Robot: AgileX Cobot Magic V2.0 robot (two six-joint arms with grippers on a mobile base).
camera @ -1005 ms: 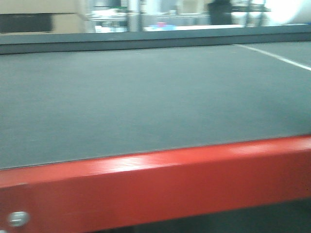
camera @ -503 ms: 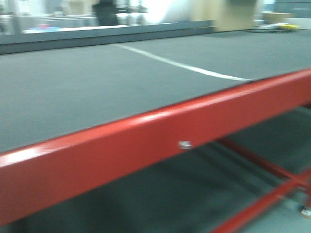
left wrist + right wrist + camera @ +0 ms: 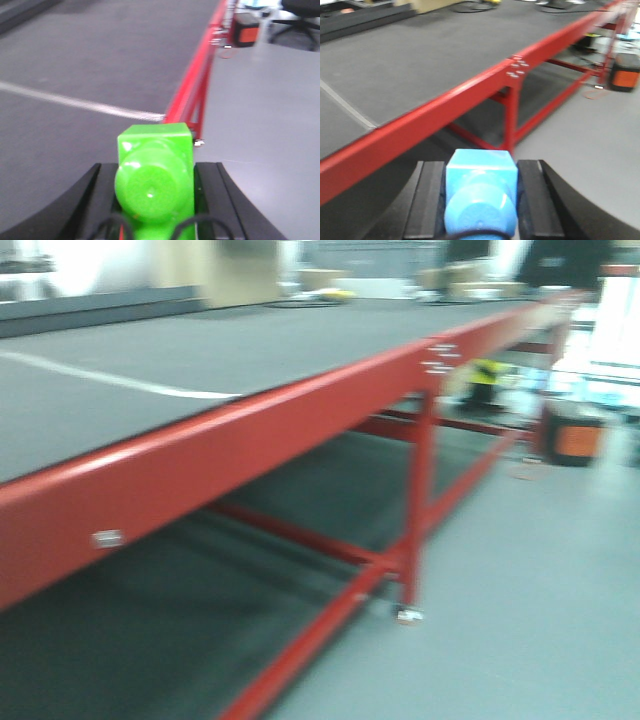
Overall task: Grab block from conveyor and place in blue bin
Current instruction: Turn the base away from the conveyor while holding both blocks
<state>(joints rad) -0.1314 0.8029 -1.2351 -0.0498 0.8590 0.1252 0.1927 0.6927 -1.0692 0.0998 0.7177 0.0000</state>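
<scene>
Block: the blue block [image 3: 480, 192] is off the belt, carried in my right gripper [image 3: 480, 200], stud towards the wrist camera.
Right gripper: clamped on the block's two flat side faces.
Left gripper: my left gripper [image 3: 155, 200] is closed around a green block [image 3: 155, 170] of the same shape.
Conveyor: the conveyor [image 3: 200, 360] runs off to my left; I'm on the floor [image 3: 580, 135] side of its long edge, the red frame [image 3: 250, 430].
Blue bin: not visible in any view.
Handling: I'd judge it light, rigid plastic with smooth, glossy faces, so it could slip if I loosen.
Hold: the flat cube sides suit it; I'd avoid the rounded stud.
Stage: pick done, I'd say; placing remains.
</scene>
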